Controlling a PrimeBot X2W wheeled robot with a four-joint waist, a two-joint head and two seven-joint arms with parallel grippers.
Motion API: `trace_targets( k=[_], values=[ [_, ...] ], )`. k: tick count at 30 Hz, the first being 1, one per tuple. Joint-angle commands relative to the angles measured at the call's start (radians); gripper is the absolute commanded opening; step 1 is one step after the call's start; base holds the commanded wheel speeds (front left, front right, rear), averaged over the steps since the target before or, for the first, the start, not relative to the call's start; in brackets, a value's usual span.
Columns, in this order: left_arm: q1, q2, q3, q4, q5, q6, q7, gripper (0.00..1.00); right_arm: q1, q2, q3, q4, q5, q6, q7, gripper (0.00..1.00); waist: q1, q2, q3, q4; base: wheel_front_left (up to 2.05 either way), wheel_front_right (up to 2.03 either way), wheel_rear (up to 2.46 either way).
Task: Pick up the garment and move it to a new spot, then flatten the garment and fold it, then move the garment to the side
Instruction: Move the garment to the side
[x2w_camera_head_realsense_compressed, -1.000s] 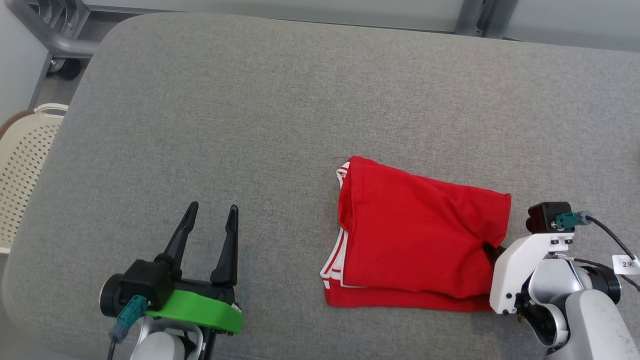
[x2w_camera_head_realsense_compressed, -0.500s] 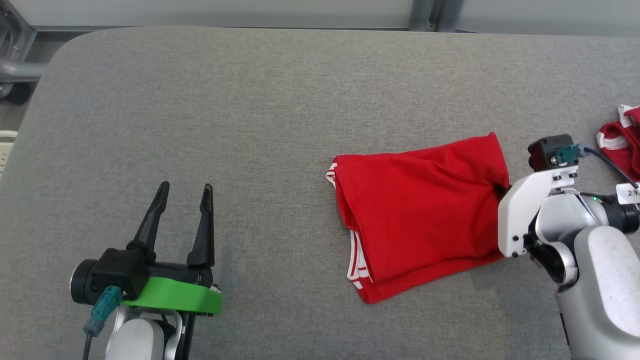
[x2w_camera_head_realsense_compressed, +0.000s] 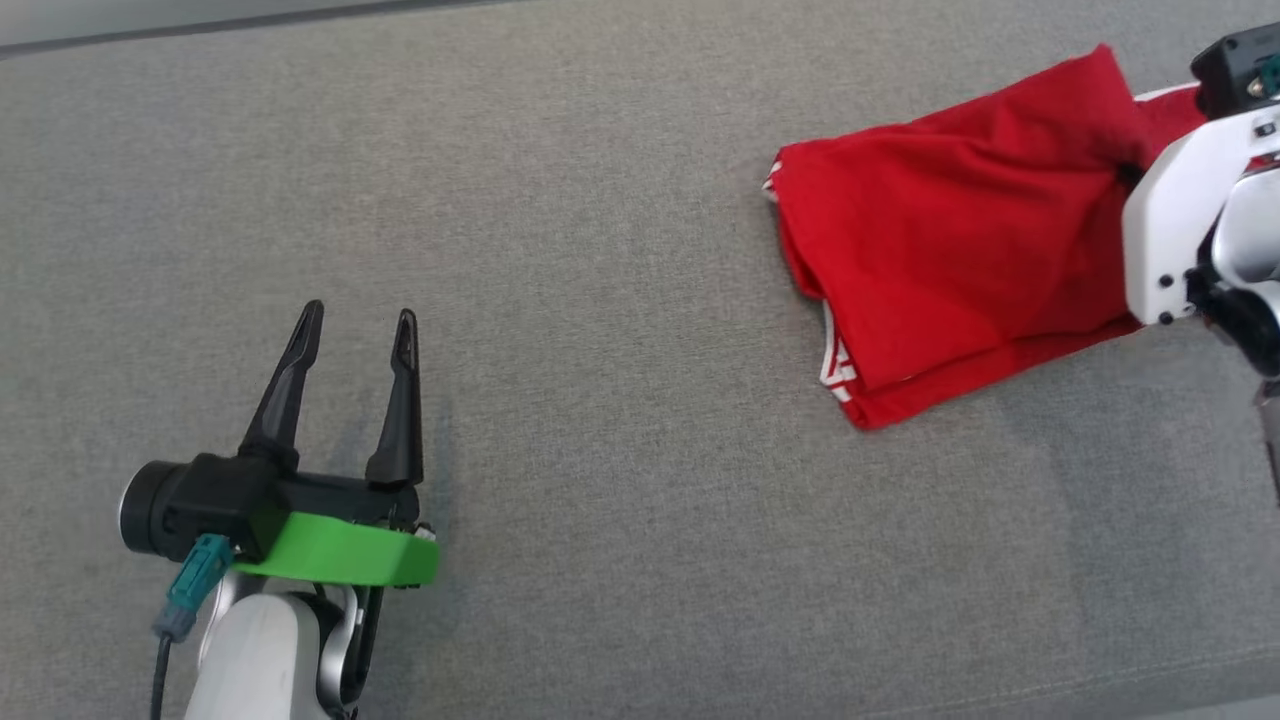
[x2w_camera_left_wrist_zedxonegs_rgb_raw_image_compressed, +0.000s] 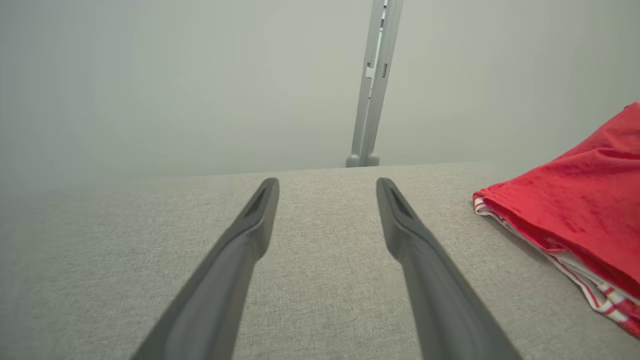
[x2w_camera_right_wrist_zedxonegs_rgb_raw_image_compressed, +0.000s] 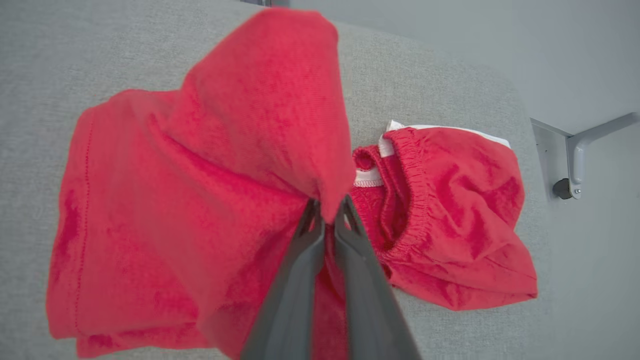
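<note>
The garment is a folded red piece with white-striped trim, lying on the grey padded surface at the upper right of the head view. My right gripper is shut on the middle of its right edge. In the right wrist view the pinched fabric bunches up over the fingertips of that gripper, and the rest of the garment trails to the left. My left gripper stands open and empty at the lower left, far from the cloth. In the left wrist view this gripper points past the garment.
A second red garment with an elastic waistband lies crumpled just right of my right gripper, near the surface's rounded edge. A grey metal bracket sits beyond that edge. A metal post stands behind the far edge.
The head view has shifted. My right gripper has pulled the garment to the right and farther away, turning it a little, up to the second red garment. The left gripper stays open.
</note>
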Motion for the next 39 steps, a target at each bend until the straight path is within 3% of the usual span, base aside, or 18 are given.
trace_targets(
  k=[1,11,21,24,31,32,33,34,39],
  values=[
    [-0.024,0.014,-0.011,0.001,0.002,-0.003,-0.002,1.00,-0.030,-0.040,0.003,-0.013,0.010,-0.002,0.016,0.00,-0.0001,0.0000,0.067,-0.067,0.00,0.00,0.00],
    [-0.076,0.036,-0.041,0.000,-0.003,-0.003,-0.002,1.00,-0.152,-0.206,0.024,-0.019,0.049,-0.002,0.062,0.00,-0.0001,0.0000,0.152,-0.101,0.00,0.00,0.00],
    [-0.109,0.055,-0.075,0.011,-0.020,-0.003,-0.002,1.00,-0.200,-0.422,0.017,0.010,0.061,-0.002,0.079,0.00,-0.0001,0.0000,0.200,-0.058,0.00,0.00,0.00],
    [-0.110,0.059,-0.077,0.008,-0.020,-0.003,-0.002,1.00,-0.177,-0.497,0.019,0.032,0.061,-0.002,0.032,0.00,-0.0001,0.0000,0.220,-0.046,0.00,0.00,0.00],
    [-0.133,0.066,-0.097,0.002,-0.012,-0.003,-0.002,1.00,-0.144,-0.504,-0.007,0.138,0.029,-0.002,-0.048,0.00,-0.0001,0.0000,0.257,-0.012,0.00,0.00,0.00],
    [-0.137,0.065,-0.102,0.000,-0.011,-0.003,-0.002,1.00,-0.141,-0.506,-0.015,0.149,0.011,-0.002,-0.075,0.03,-0.0001,0.0000,0.263,-0.005,0.00,0.00,0.00],
    [-0.141,0.066,-0.105,0.000,-0.009,-0.003,-0.002,1.00,-0.136,-0.509,-0.012,0.157,-0.008,-0.002,-0.105,0.47,-0.0001,0.0000,0.267,0.001,0.00,0.00,0.00],
    [-0.144,0.068,-0.107,-0.002,-0.006,-0.003,-0.002,1.00,-0.133,-0.507,-0.017,0.173,-0.022,-0.002,-0.127,1.00,-0.0001,0.0000,0.270,0.006,0.00,0.00,0.00],
    [-0.145,0.082,-0.125,-0.037,0.002,-0.003,-0.002,1.00,-0.119,-0.502,-0.021,0.241,-0.070,-0.002,-0.172,1.00,-0.0001,0.0000,0.270,0.022,0.00,0.00,0.00]
  ],
)
